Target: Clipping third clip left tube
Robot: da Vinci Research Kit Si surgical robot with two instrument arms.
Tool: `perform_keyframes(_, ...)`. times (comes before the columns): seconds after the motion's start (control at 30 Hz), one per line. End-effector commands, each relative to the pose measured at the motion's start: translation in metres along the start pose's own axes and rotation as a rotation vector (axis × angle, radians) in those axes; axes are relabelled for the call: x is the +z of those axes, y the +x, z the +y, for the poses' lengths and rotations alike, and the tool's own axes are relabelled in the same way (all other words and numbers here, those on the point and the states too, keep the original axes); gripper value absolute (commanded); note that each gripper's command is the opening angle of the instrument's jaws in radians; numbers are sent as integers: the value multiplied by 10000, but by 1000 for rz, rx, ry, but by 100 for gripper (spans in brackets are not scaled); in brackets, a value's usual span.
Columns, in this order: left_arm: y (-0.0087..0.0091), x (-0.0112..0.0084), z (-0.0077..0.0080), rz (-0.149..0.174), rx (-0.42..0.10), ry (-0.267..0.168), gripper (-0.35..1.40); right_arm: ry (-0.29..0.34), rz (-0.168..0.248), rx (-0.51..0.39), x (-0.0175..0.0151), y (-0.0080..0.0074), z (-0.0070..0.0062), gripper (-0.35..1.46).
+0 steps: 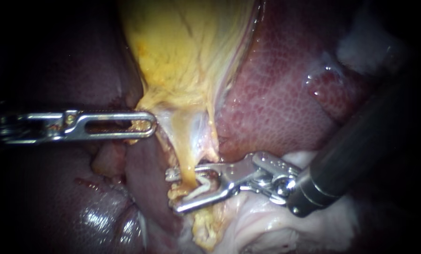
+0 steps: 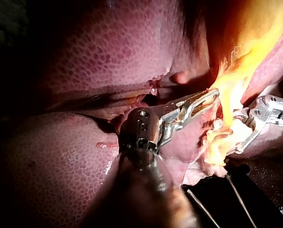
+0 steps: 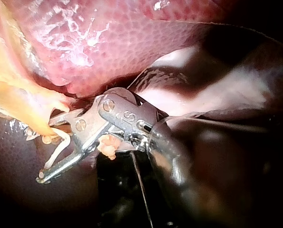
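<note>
**Up close: my right instrument (image 1: 173,190) open around the tube (image 1: 190,168)**

Closest to the endoscope is the thick dark shaft of my right instrument. It comes in from the right side and gets thinner at a shiny metal end with two small jaws. The jaws are spread apart. The thin yellow tube hangs down from the gallbladder (image 1: 187,51) and runs right through the gap between them. A small white clip (image 1: 200,188) lies in that gap too, just beside the tube (I cannot tell if it touches both jaws). The right wrist view shows the same thing from the other side: jaws apart, with the white clip (image 3: 56,149) curving between them.

My left instrument (image 1: 153,124) comes in from the left, higher up than the right one and well apart from it. Its long jaws are pressed close together. Their tips pinch the yellow edge where the gallbladder gets narrow, just above the tube. In the left wrist view I see the two jaws from the side, with only a thin line between them.

Dark red liver (image 1: 276,94) with tiny dots lies on both sides of the gallbladder. Soft pale tissue (image 1: 267,221) lies under my right instrument.
</note>
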Motion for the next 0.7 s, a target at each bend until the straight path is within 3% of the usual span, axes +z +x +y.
perform_keyframes(0.03, 0, 0, 0, 0, 0, -1, -35, 2, 7, 2, -1, 6, 0, 56)
perform_keyframes(0.3, 1, 0, 0, -1, 0, -1, -35, 4, 32, 22, -11, 44, 0, 55)
perform_keyframes(0.53, 1, 1, 0, -1, 0, -2, -35, 6, 34, 26, -13, 52, 0, 49)
perform_keyframes(0.57, 1, 1, 0, -2, 0, -2, -35, 8, 33, 26, -14, 52, 1, 41)
perform_keyframes(0.67, 2, 2, 0, -2, 1, -2, -35, 24, 19, 51, -25, 49, -1, -27)
perform_keyframes(0.7, 2, 2, 0, -2, 1, -2, -35, 15, 13, 52, -26, 50, 1, -35)
